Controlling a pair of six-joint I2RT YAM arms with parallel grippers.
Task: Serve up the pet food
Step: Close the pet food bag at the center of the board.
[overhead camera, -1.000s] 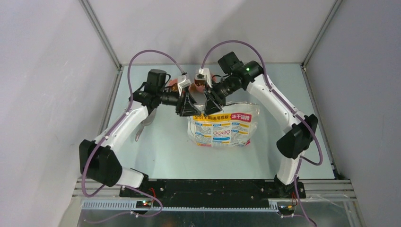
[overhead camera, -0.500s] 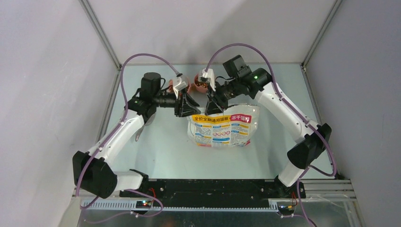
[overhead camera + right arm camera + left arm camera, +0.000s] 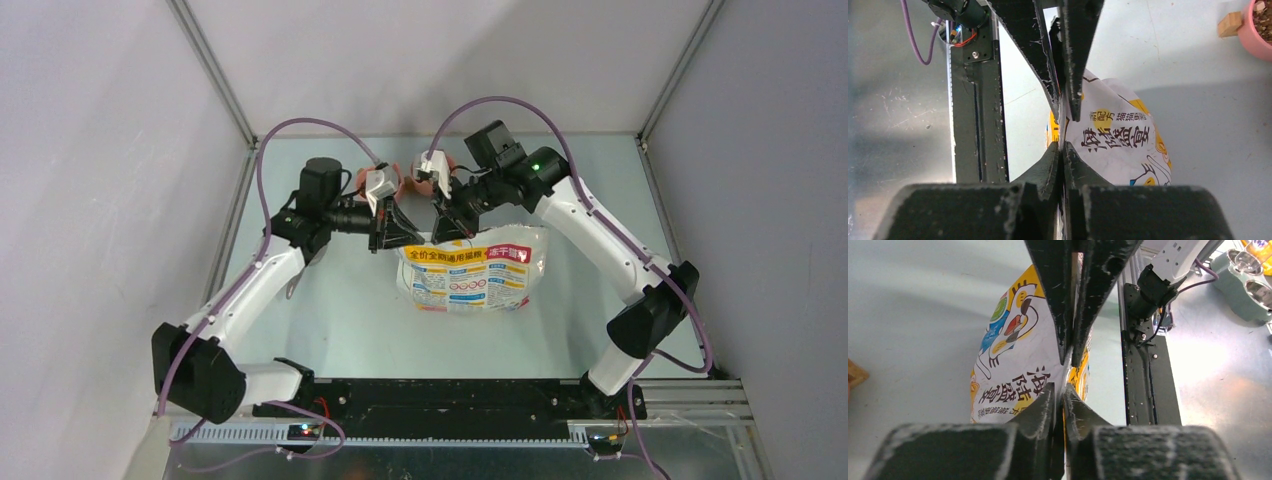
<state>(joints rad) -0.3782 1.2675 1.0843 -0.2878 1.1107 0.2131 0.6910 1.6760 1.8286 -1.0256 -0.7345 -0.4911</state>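
The left gripper (image 3: 398,232) and right gripper (image 3: 450,228) are each clamping tight on the bag (image 3: 470,275) at mid-frame, ideally pulling its mouth apart evenly so neither edge is slipping

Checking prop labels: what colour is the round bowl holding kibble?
Pink; the round bowl shows best in the right wrist view.

Top view: fixed, high, behind the arm bases (image 3: 290,385) at frame bottom, looking down on the whole table (image 3: 330,300). Left wrist: tight on the left gripper (image 3: 1064,375), facing back toward the rail (image 3: 1143,370), frame right. Right wrist: same close range, right gripper (image 3: 1063,132), rail frame left. All three share the bag (image 3: 470,280), table and rail.
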